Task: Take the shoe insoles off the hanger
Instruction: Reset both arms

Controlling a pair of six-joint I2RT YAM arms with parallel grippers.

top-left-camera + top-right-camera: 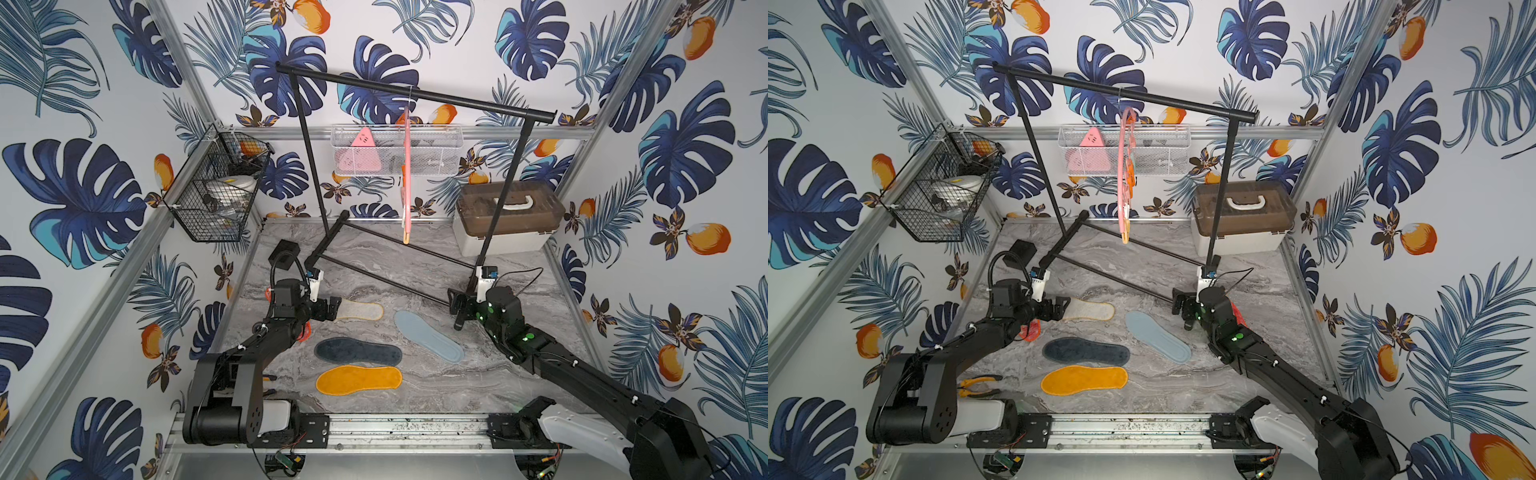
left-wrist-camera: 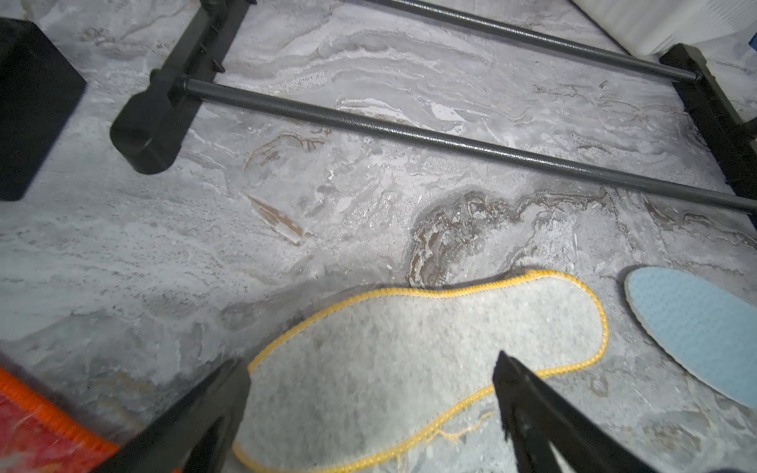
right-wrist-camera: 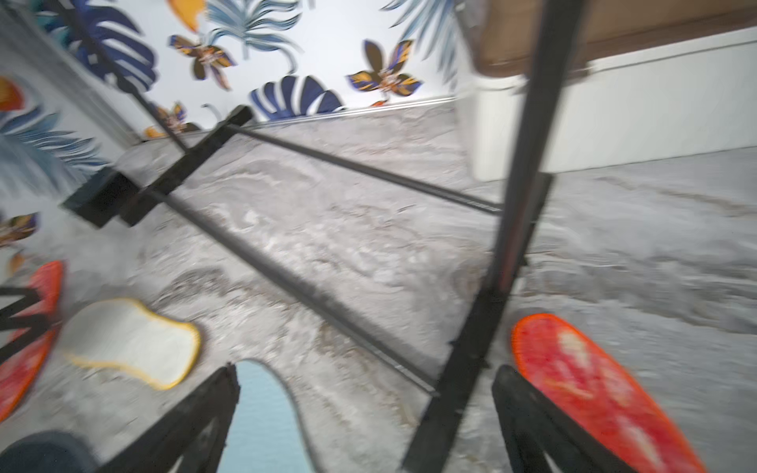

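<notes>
Left end effector (image 1: 336, 308) and right end effector (image 1: 457, 309) both released; cream insole (image 1: 362, 311) lies beneath the left, long axis toward 3 o'clock.

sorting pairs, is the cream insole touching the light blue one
Apart. Left wrist view shows bare marble between the cream insole and the light blue insole.

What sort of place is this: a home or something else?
Probably a staged robot test booth: leaf-print wall panels in an aluminium frame, left arm and right arm mounted on a base rail, a garment rail on the tabletop.
</notes>
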